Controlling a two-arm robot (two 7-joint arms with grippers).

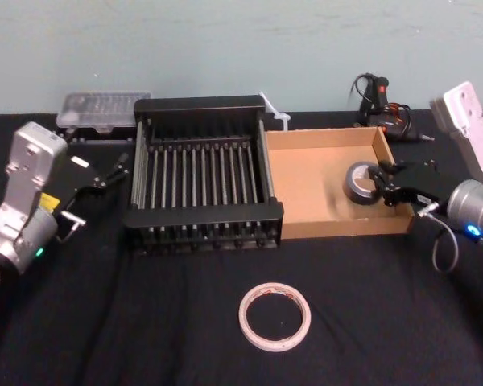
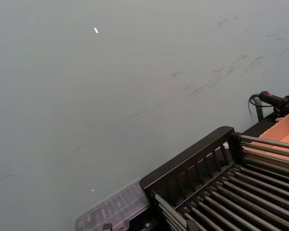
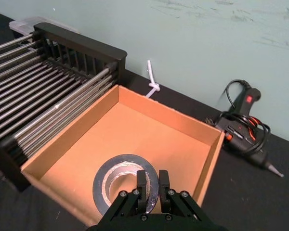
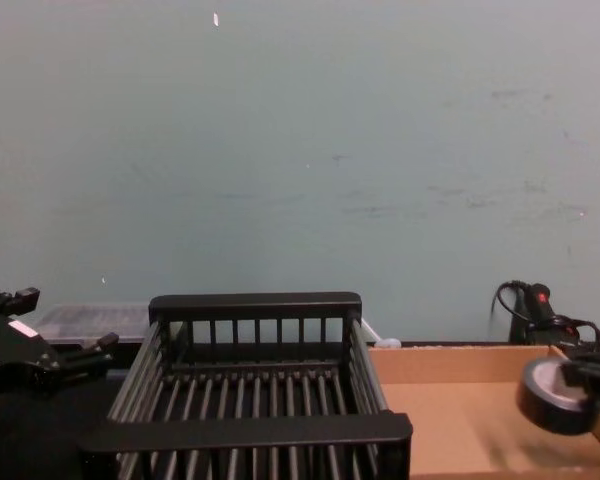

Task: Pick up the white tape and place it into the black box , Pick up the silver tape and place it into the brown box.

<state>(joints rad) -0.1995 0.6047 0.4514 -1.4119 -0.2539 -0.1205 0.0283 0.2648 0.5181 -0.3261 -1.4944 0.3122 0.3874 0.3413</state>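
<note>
Silver tape (image 1: pixel 359 183), clamped in right gripper (image 1: pixel 378 183) fingers (image 3: pixel 142 182) by the brown box (image 1: pixel 322 138) right wall, could be snagged if released tilted.

This reads as a robotics lab or workshop corner, not a home. A bench (image 1: pixel 145 338) draped in plain black cloth stands against a bare, scuffed pale green wall (image 1: pixel 225 48). Along the back lie shop odds and ends: a black glue gun (image 3: pixel 244 101) with its cord bundled up, a clear plastic case (image 1: pixel 102 108) and a white cable tie (image 1: pixel 275 114). A slatted black box (image 1: pixel 201 104) and a cardboard brown box (image 1: pixel 306 185) serve as bins side by side. The white tape (image 1: pixel 245 318) and the silver tape (image 1: pixel 356 193) are the stock. A robot's metal left arm (image 1: pixel 20 201) and right arm (image 1: pixel 476 205) reach in from the sides.
</note>
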